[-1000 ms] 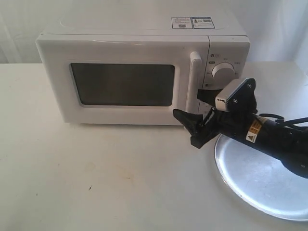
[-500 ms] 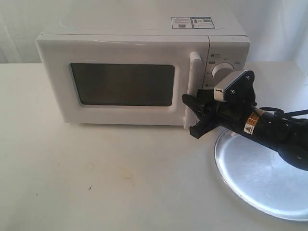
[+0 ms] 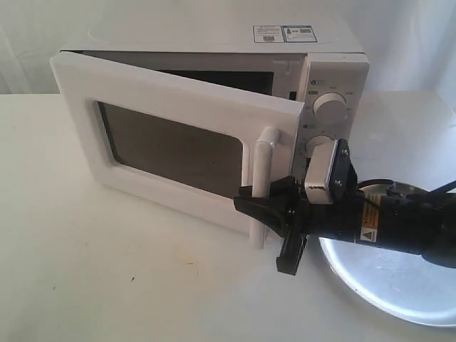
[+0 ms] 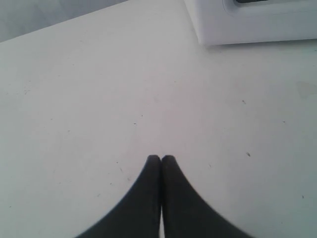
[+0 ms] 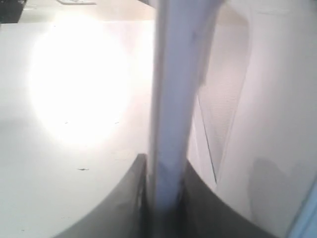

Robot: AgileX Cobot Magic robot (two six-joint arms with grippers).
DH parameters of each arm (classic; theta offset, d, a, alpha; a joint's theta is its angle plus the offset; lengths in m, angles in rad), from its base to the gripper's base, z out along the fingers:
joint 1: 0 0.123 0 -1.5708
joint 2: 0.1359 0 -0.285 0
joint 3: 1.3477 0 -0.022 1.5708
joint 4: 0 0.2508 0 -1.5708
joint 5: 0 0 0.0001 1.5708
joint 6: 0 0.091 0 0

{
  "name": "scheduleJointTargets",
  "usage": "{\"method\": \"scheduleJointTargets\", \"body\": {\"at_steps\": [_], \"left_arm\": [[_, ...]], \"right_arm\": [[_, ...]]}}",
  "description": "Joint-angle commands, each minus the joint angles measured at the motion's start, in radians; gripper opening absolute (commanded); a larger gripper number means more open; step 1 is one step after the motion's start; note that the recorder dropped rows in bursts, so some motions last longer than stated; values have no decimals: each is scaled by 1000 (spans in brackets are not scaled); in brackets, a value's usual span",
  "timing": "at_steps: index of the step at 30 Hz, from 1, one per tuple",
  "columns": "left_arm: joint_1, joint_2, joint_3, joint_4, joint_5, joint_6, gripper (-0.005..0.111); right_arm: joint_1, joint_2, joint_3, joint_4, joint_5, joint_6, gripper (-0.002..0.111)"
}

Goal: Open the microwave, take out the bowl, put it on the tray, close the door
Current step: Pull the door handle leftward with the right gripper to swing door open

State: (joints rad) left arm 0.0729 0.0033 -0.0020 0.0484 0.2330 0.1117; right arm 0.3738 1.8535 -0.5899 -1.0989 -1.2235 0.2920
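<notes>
The white microwave (image 3: 324,68) stands at the back of the table, its door (image 3: 171,146) swung partly open toward me. My right gripper (image 3: 265,214) is shut on the door's white bar handle (image 3: 262,171); in the right wrist view the handle (image 5: 171,114) runs between the two black fingers (image 5: 126,198), blurred. The silver tray (image 3: 388,278) lies at the right front, partly under the right arm. My left gripper (image 4: 161,158) is shut on nothing, hovering over bare table; it is out of the exterior view. The bowl is hidden.
Two round dials (image 3: 330,107) sit on the microwave's right panel. A corner of the microwave (image 4: 247,22) shows in the left wrist view. The white table (image 3: 107,271) spreads in front of the door.
The door was closed before; the right gripper closed on the handle and pulled it toward the front, swinging the door partly open. The gripper moved down and left in the exterior view.
</notes>
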Motion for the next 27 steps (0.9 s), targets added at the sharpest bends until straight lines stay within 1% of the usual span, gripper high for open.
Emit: {"method": "scheduleJointTargets", "body": {"at_steps": [1,4,6,9,10,11,12,13,14,16,17,18,20,22,25,26,27], "left_arm": [[-4,-3,2,-4,-1,-3,0],[-4,-3,2,-4,-1,-3,0],[-4,-3,2,-4,-1,-3,0],[-4,-3,2,-4,-1,-3,0],[-4,-3,2,-4,-1,-3,0],[-4,-3,2,-4,-1,-3,0],[-4,-3,2,-4,-1,-3,0],[-4,-3,2,-4,-1,-3,0],[-4,-3,2,-4,-1,-3,0],[-4,-3,2,-4,-1,-3,0],[-4,-3,2,-4,-1,-3,0],[-4,-3,2,-4,-1,-3,0],[-4,-3,2,-4,-1,-3,0],[-4,-3,2,-4,-1,-3,0],[-4,-3,2,-4,-1,-3,0],[-4,-3,2,-4,-1,-3,0],[-4,-3,2,-4,-1,-3,0]], "right_arm": [[15,-30,17,-91,2,-4,0],[15,-48,33,-137,2,28,1],[29,-67,33,-162,2,110,10],[34,-78,34,-201,2,199,28],[34,-84,34,-252,2,269,43],[34,-89,34,-265,2,301,50],[34,-96,34,-278,2,367,56],[34,-103,34,-296,2,418,58],[34,-110,34,-310,2,473,58],[34,-153,34,-403,2,548,58],[34,-171,34,-426,25,609,56],[34,-195,34,-447,106,676,52],[34,-241,34,-469,249,726,44],[34,-290,34,-541,352,835,40],[34,-362,35,-629,345,972,39],[34,-408,46,-646,327,1136,39],[34,-428,57,-646,318,1224,39]]}}
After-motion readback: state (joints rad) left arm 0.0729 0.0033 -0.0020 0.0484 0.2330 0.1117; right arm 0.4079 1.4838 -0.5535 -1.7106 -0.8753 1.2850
